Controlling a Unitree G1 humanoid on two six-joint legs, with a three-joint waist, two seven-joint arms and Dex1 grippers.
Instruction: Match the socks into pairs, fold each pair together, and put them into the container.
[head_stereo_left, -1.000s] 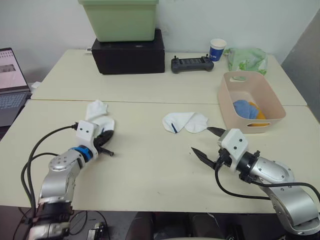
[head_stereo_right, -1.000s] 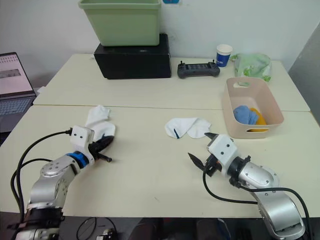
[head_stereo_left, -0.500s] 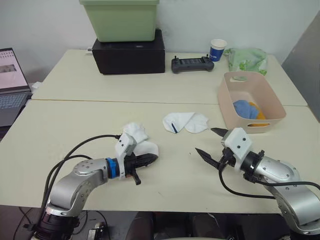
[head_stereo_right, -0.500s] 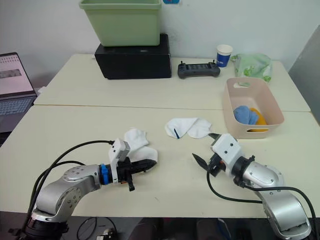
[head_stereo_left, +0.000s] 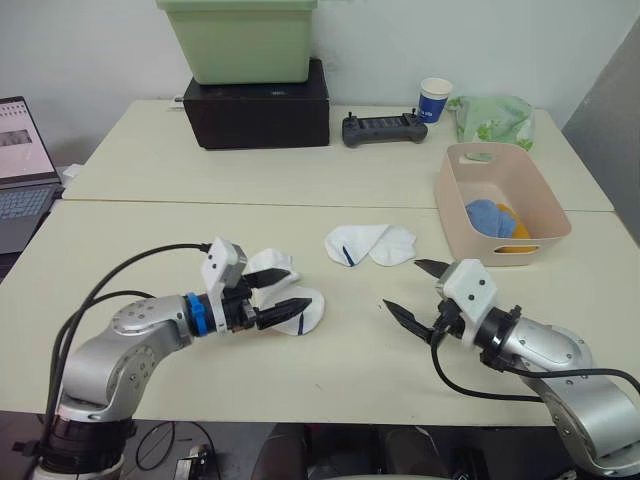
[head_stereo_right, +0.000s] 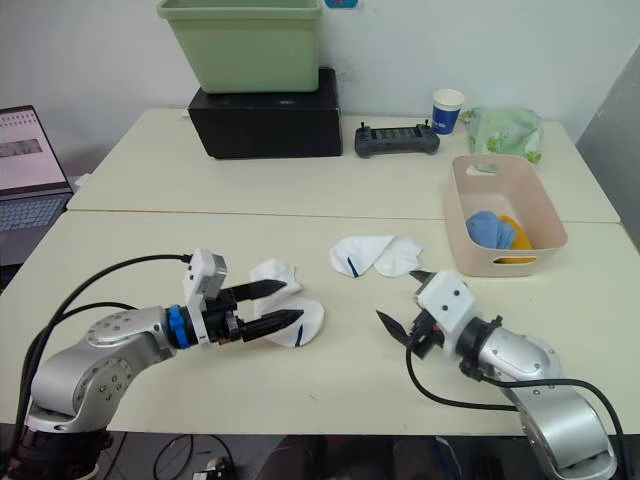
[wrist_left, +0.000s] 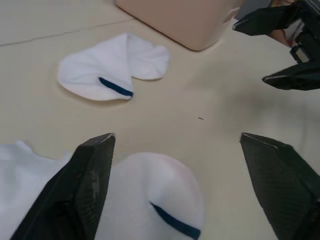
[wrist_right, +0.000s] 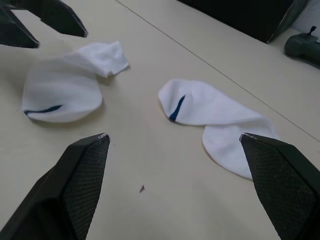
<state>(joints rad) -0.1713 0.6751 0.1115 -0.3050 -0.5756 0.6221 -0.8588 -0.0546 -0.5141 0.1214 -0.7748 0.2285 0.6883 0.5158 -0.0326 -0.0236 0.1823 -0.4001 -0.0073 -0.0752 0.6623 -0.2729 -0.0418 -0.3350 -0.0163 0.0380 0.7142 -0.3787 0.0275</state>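
Left eye view: left gripper (head_stereo_left: 282, 290) spread over white sock (head_stereo_left: 303, 312).

A green plastic bin (head_stereo_left: 240, 38) sits atop a black box (head_stereo_left: 258, 108) at the far side of the bench (head_stereo_left: 150, 170). Beside the box lies a black controller (head_stereo_left: 379, 129), then a blue-and-white paper cup (head_stereo_left: 435, 99) and a pale green patterned bag (head_stereo_left: 494, 119). An open laptop (head_stereo_left: 22, 165) stands off the bench's left edge.

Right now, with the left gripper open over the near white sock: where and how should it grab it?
Probably pinch the left side of the near white sock, away from its dark stripe. It lies flat on the table and the open left gripper is above it, tilted near level and reaching too far over, so draw back left and lower before closing; the far end is bunched.
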